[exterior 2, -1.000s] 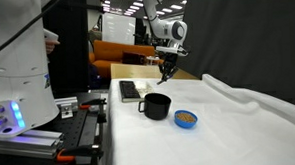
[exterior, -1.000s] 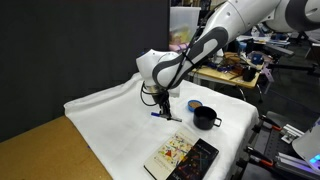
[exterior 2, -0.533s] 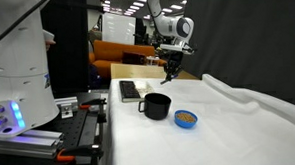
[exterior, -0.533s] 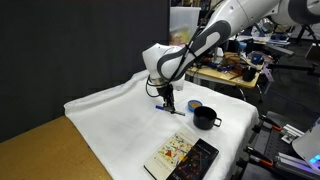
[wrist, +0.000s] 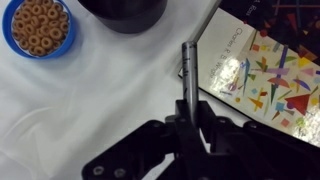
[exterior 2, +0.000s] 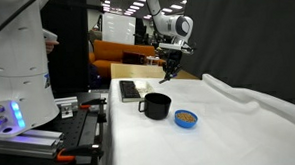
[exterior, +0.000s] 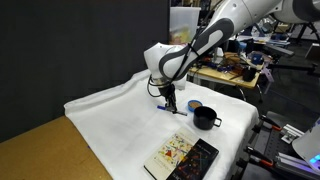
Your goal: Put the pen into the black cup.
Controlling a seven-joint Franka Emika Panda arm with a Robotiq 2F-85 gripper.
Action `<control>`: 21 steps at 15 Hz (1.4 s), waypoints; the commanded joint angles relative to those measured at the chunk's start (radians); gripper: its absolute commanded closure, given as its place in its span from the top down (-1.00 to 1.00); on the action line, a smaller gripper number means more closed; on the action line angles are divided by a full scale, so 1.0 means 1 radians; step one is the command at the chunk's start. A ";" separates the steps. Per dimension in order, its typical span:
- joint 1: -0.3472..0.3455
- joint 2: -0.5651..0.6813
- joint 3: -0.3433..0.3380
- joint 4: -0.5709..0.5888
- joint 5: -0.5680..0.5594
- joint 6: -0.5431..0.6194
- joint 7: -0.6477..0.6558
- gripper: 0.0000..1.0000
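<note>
A: Gripper status?
B: Gripper (wrist: pixel 190 125) sits at the bottom of the wrist view, jaws clamped tight on the pen (wrist: pixel 187 78). It's pinched near the middle & one end sticks straight out ahead of the fingers.
A: Pen touching anything else?
B: Not that I can see. White cloth (wrist: pixel 95 95) covers the table under it. In an ext. view the gripper (exterior 2: pixel 170 64) hangs above the table, so the pen looks lifted, tho it's too small there to be sure.
A: What's closest to it?
B: Book (wrist: pixel 268 75) w/ a colourful cover, on the right of the wrist view. It's flat on the cloth, just beside the pen shaft.
A: Further out?
B: Blue dish (wrist: pixel 37 27) w/ cereal rings, top left. Black cup (wrist: pixel 125 12) is at the top edge, only partly in frame. Pen tip stops short of it & a bit to one side, so the pen's outside the cup.
A: Ext. views?
B: Black cup (exterior: pixel 205 118) stands upright on the cloth w/ the blue dish (exterior: pixel 194 106) just beside it. The gripper & pen (exterior: pixel 160 109) are near both but apart from them. The book lies toward the table edge, w/ a black slab (exterior: pixel 199 159) right alongside.
</note>
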 commanded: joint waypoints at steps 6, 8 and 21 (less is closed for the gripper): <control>0.004 -0.014 0.013 -0.035 0.029 0.021 -0.001 -0.92; 0.016 0.005 0.007 -0.008 0.020 -0.003 -0.002 -0.67; 0.022 0.025 0.001 0.010 0.017 -0.012 0.003 -0.92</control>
